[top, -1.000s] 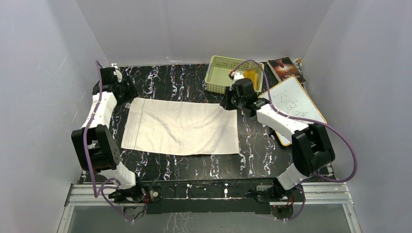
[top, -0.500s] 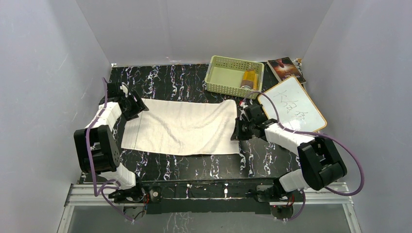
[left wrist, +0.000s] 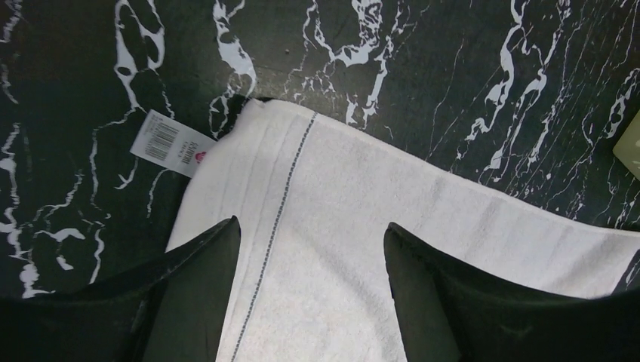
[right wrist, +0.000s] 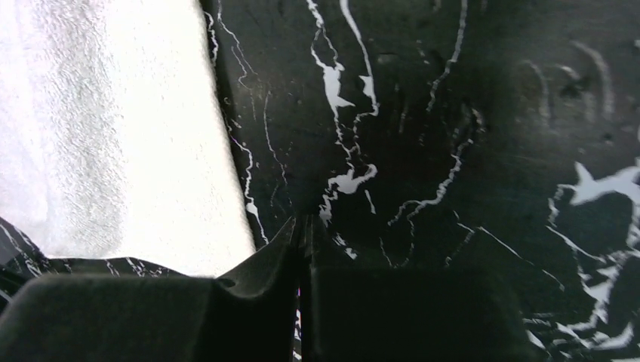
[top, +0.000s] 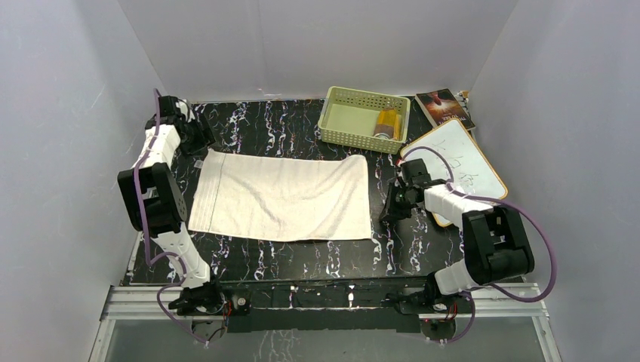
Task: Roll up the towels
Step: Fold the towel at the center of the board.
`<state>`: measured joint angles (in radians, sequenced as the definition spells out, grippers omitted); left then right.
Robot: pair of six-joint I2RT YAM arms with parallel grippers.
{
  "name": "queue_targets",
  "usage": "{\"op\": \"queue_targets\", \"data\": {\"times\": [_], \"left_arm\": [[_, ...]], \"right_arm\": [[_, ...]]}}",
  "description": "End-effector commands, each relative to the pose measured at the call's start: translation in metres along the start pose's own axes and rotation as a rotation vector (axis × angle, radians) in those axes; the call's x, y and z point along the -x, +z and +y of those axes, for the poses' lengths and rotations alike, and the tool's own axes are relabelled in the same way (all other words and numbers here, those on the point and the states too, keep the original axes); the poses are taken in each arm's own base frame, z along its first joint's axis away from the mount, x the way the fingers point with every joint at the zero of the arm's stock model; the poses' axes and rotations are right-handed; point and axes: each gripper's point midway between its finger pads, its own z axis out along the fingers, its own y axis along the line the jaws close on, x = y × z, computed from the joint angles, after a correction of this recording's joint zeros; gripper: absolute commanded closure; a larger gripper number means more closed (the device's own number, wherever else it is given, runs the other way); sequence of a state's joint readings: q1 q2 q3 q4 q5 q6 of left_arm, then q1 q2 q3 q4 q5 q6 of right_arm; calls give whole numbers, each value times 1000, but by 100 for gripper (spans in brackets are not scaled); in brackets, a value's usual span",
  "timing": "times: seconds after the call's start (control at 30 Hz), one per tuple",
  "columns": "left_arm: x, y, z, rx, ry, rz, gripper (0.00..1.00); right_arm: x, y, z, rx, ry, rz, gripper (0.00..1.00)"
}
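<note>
White towel (top: pixel 283 197) flat, unrolled, mid-desk (top: pixel 287 121). Left pincer (left wrist: pixel 309 230) spread wide over far-left corner near tag (left wrist: pixel 167 142), grasping nothing. Right pincer (right wrist: pixel 302 220) clenched, empty, low by bare desk just right of towel edge. Yellow towel (top: pixel 386 123) in basket (top: pixel 343 113).

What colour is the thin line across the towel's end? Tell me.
The stitched line is dark grey on the cream-white towel; left wrist view shows it best.

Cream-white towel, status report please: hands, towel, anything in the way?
Left hand open by the far-left corner of the long cream-white towel. Right hand shut, over bare black marble table beside its right edge. Towel flat, unrolled; nothing on it.
</note>
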<state>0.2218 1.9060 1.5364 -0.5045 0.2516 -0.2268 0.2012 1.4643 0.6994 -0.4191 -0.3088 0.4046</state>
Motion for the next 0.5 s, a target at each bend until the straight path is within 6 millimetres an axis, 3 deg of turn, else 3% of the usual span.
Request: {"op": "queue_targets", "data": {"times": [0.0,0.1,0.17,0.33,0.47], "left_arm": [[20,-27,6,3,10,-30,31],[17,-26,7,-2,7,-25,31],[13,-25,6,-9,1,-23,31],[4,-19,9,-8,-18,-8,31],[3,-15,13,-1,-27,-1,31]], "right_arm": [[41,-35,14,7,-56,-189,100],[71,-65,50,70,-143,-311,100],[71,-67,70,98,-206,-304,100],[36,-33,108,140,-307,-162,100],[9,-8,104,134,-295,-75,100]]}}
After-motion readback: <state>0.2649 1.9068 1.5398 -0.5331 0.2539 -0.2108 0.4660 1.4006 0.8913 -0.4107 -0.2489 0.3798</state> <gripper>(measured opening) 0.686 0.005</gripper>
